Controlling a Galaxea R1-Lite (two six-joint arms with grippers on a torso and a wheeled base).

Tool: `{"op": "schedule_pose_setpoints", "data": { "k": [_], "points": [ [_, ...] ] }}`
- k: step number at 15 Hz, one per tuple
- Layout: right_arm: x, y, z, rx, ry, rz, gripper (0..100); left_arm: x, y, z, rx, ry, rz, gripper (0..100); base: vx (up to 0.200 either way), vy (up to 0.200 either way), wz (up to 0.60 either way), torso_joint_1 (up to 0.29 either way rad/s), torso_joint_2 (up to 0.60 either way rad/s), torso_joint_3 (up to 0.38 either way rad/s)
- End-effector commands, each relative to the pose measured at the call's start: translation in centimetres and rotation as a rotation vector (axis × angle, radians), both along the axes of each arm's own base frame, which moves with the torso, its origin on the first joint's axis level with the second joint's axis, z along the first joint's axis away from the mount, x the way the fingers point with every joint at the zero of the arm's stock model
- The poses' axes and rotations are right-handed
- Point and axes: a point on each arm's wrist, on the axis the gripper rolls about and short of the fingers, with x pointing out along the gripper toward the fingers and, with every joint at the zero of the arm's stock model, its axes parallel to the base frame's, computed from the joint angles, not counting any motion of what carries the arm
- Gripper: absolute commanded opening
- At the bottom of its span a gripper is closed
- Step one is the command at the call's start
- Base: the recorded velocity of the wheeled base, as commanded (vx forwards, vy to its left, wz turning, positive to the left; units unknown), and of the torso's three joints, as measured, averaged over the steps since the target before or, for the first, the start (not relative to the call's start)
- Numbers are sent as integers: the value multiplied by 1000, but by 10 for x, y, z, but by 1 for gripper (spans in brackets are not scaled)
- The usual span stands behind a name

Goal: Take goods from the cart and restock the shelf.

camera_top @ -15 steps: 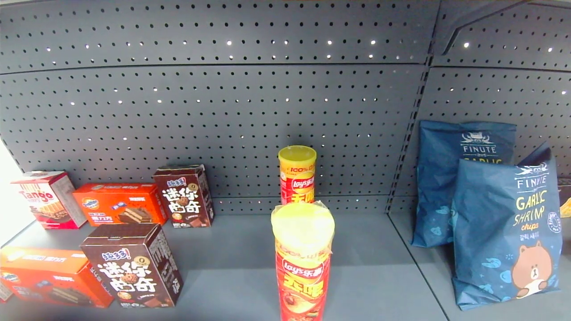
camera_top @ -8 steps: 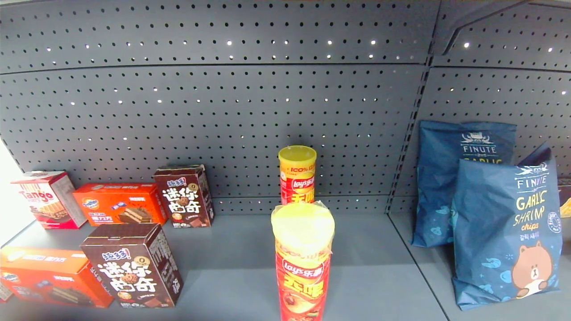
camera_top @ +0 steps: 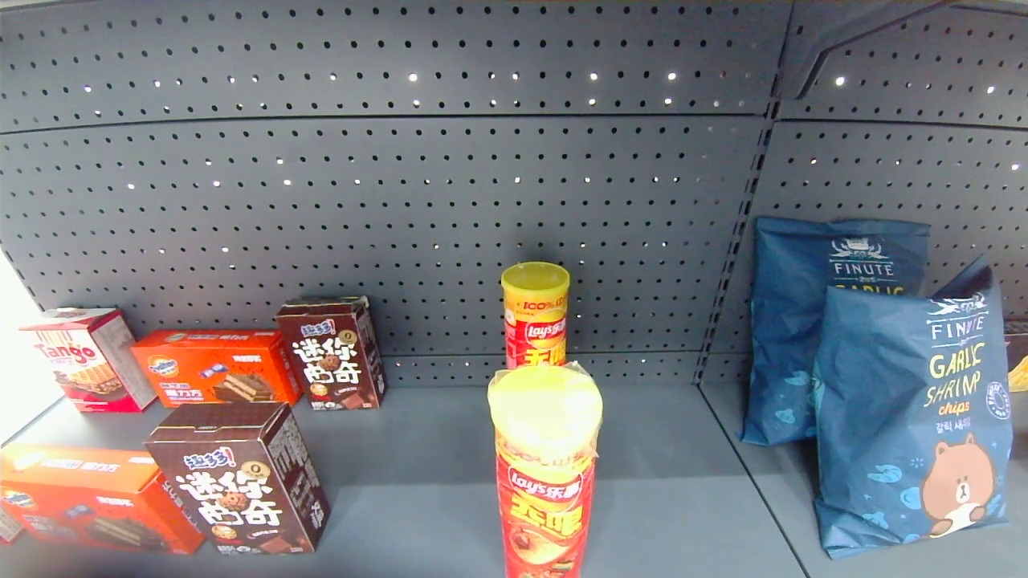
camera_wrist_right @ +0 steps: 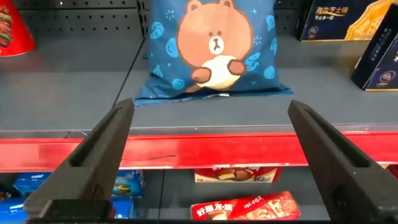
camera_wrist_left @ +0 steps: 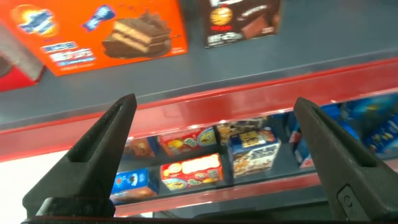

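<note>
Both pairs of jaws are released and hold nothing. The left jaws stand wide apart before the red edge [camera_wrist_left: 249,106] of the shelf [camera_top: 683,482], below an orange box [camera_wrist_left: 99,31]. The right jaws stand wide apart before the same edge, below a blue bag [camera_wrist_right: 211,46].

I judge that the step in hand lies between two items: no good is taken yet. The next move calls for going to the cart, closing on one item there, and lifting it over the red edge without striking it.

Goods stand on the shelf already. In the head view, the front can [camera_top: 546,474] is at the bottom centre and the rear can [camera_top: 536,313] is behind it by the back wall. Boxes are at the lower left, with a brown box [camera_top: 237,478] nearest the cans, and two blue bags are at the right.

Open room is on both sides of the cans: one bare strip between the brown box and the front can, another between the cans and the bags. The front can is tall and near the shelf's front, so an arm passing close could tip it. The bags are soft and may shift if pushed.
</note>
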Motion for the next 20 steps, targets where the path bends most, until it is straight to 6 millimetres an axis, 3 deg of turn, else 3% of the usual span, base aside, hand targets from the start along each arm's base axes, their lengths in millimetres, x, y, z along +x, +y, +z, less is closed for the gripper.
{"op": "schedule_pose_setpoints", "data": {
  "k": [1, 6, 8, 10, 13, 16, 20],
  "points": [
    [0, 0, 0, 0, 2, -1, 100, 0, -1, 0, -13, 2, -50, 100, 0, 0, 0, 0, 0, 0],
    [0, 0, 0, 0, 2, 1, 100, -1, -4, 0, -46, 9, -168, 100, 0, 0, 0, 0, 0, 0],
    [0, 0, 0, 0, 2, 1, 100, 14, -7, -7, -124, -108, -54, 100, 0, 0, 0, 0, 0, 0],
    [0, 0, 0, 0, 2, -1, 100, 20, -13, -8, -167, -100, 15, 100, 0, 0, 0, 0, 0, 0],
    [0, 0, 0, 0, 2, 1, 100, 15, -12, -9, -139, -177, 4, 100, 0, 0, 0, 0, 0, 0],
    [0, 0, 0, 0, 2, 1, 100, 11, -5, -18, -35, -287, 163, 100, 0, 0, 0, 0, 0, 0],
    [0, 0, 0, 0, 2, 1, 100, 11, -6, -19, -57, -278, 164, 100, 0, 0, 0, 0, 0, 0]
  ]
}}
